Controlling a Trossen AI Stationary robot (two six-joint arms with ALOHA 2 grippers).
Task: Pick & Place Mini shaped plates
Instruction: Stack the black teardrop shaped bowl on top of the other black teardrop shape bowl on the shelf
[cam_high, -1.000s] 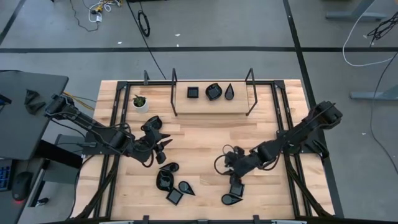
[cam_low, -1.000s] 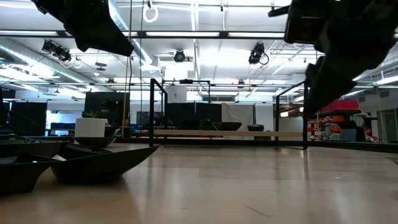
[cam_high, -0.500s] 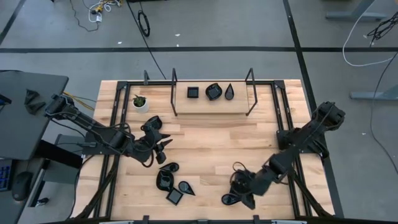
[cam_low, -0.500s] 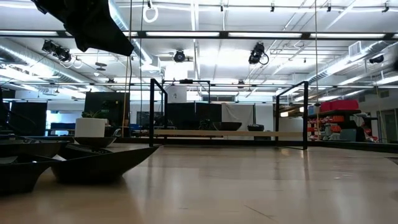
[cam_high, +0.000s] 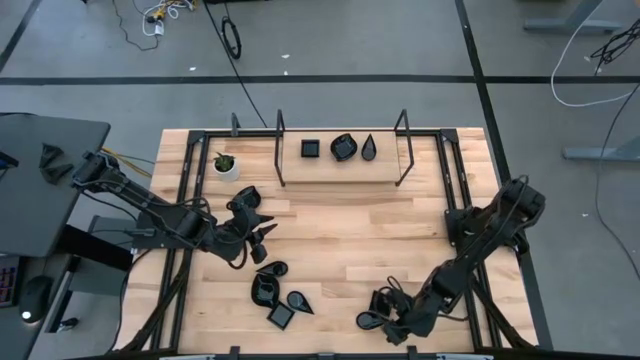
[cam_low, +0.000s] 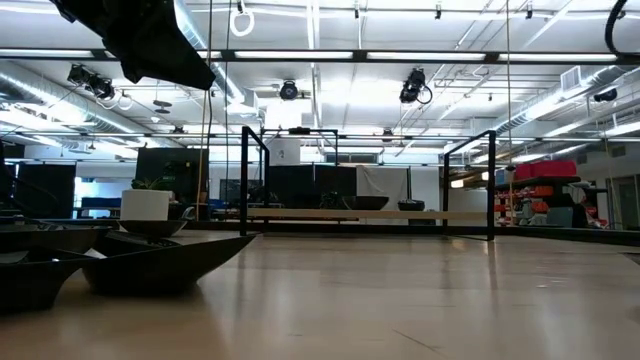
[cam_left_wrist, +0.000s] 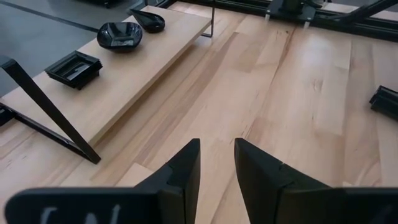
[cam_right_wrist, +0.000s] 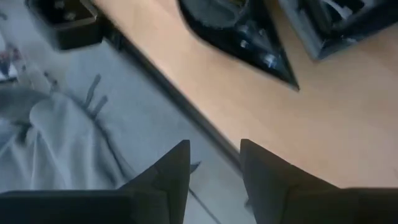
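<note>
Your left pincer (cam_high: 262, 238) hangs over the table (cam_high: 340, 230) at about 9 o'clock from its centre, fingers (cam_left_wrist: 186, 171) apart with bare wood showing in the gap, nothing held. Your right pincer (cam_high: 392, 325) sits low at the near edge, roughly 5 o'clock, its fingers (cam_right_wrist: 176, 168) apart and empty; in the right wrist view they hang past the table edge with floor and a pale cloth (cam_right_wrist: 59, 140) below. Just beside it at its 9 o'clock lies a teardrop plate (cam_high: 368, 320) on the wood, and a squarish plate (cam_high: 381, 300) sits near it at 12 o'clock, partly covered by the arm so you can't tell exact contact. The main cluster of mini shaped plates is at about 7 o'clock on the table: a small leaf plate (cam_high: 271, 269), a rounded plate (cam_high: 264, 291), a teardrop (cam_high: 298, 300) and a square plate (cam_high: 281, 316), packed close together. On the raised wooden shelf (cam_high: 340, 165) at 12 o'clock stand three more in a row: square (cam_high: 311, 148), rounded (cam_high: 343, 148), teardrop (cam_high: 369, 147), apart from one another. A white pot with a green plant (cam_high: 226, 164) stands at 10 o'clock, close to a dark plate beside your left pincer. In the low view, dark plates (cam_low: 160, 262) crowd the near side.
</note>
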